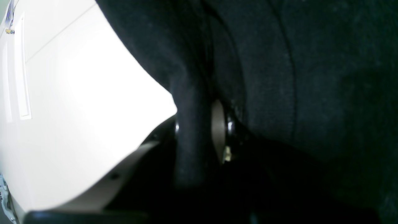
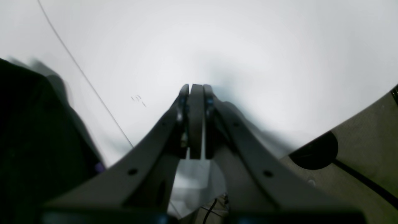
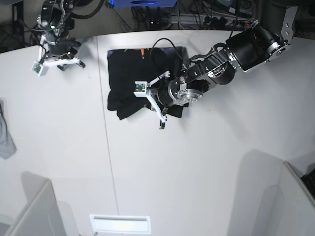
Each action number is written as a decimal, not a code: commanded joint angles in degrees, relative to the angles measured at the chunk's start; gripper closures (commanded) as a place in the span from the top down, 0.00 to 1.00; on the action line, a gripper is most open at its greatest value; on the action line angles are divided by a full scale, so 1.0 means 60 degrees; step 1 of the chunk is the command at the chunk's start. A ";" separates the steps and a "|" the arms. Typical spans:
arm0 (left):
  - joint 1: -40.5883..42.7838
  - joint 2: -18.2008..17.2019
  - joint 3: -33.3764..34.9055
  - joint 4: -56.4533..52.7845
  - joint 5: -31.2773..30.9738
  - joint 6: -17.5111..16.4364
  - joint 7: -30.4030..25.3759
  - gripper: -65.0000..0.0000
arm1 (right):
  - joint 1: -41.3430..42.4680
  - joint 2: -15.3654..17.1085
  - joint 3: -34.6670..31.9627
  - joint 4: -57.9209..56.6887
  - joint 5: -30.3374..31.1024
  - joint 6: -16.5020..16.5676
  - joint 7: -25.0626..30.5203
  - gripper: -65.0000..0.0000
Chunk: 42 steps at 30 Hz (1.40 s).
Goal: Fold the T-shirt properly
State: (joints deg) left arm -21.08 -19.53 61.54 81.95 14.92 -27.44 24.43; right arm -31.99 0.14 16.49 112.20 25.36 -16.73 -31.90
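The black T-shirt (image 3: pixel 130 78) lies bunched on the white table (image 3: pixel 197 172), an orange mark showing at its far edge. My left gripper (image 3: pixel 160 114) is at the shirt's near right edge and is shut on a fold of the T-shirt (image 1: pixel 311 77). In the left wrist view the dark cloth fills the gap between the fingers of that gripper (image 1: pixel 199 127). My right gripper (image 3: pixel 69 61) sits at the table's far left corner, away from the shirt. Its jaws are shut with nothing between them (image 2: pixel 196 90); black cloth (image 2: pixel 31 140) shows at the left of that view.
A small light-grey cloth (image 3: pixel 5 132) hangs at the table's left edge. A thin seam (image 3: pixel 109 162) runs down the tabletop. Cables and equipment (image 3: pixel 197 14) crowd the area behind the table's far edge. Panels (image 3: pixel 29 211) stand at the near corners.
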 commanded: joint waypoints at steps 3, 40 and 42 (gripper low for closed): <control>0.0122 -0.0078 0.0125 -0.0172 -0.0164 -0.0767 0.0464 0.00 | 0.0005 0.0057 -0.0016 0.0149 0.0000 0.0041 0.0181 0.00; 0.2026 0.0127 -0.7128 0.5206 -0.0266 -0.0767 0.1827 0.57 | -0.0464 0.0863 0.0658 0.0208 -0.0088 0.1521 0.0254 0.00; 0.2583 0.0127 -0.7656 0.5352 -0.0266 -0.0767 0.1812 0.28 | -0.0713 0.0995 0.1010 0.0208 -0.0088 0.2166 0.0254 0.00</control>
State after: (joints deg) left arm -4.91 -18.72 15.64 113.21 13.52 -32.12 36.01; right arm -35.86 5.52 22.17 112.29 24.91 -3.64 -31.46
